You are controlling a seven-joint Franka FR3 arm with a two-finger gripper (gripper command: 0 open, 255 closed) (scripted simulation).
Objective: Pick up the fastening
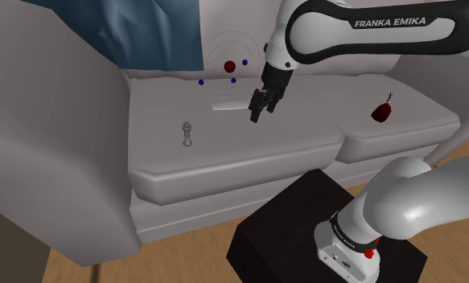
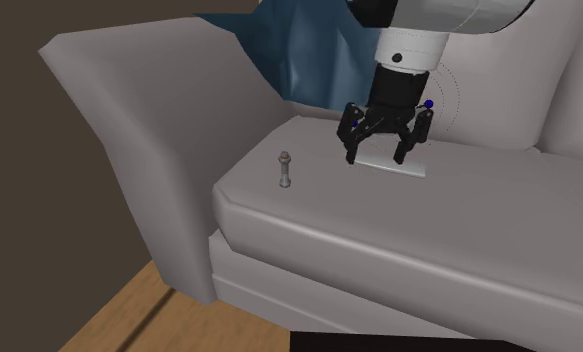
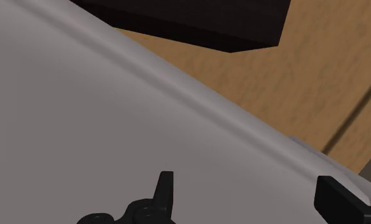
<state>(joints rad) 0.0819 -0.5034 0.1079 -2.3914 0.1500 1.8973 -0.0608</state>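
On the grey sofa's seat cushion (image 1: 248,153), toward the shoulder view's left, we see the fastening (image 1: 189,133), a small grey bolt standing upright and untouched; to its right lies a flat pale sheet (image 1: 227,105); just right of that, the black gripper (image 1: 261,103) hangs low over the cushion, its fingers spread wide with nothing between them; further right rests a dark red object (image 1: 381,111). We judge the step in hand to be the approach, the grasp not yet begun; the next move calls for shifting across to the bolt, lowering around it, then closing. The white arm (image 1: 361,38) reaches in from the upper right; its wrist bends downward, the hand slightly tilted.
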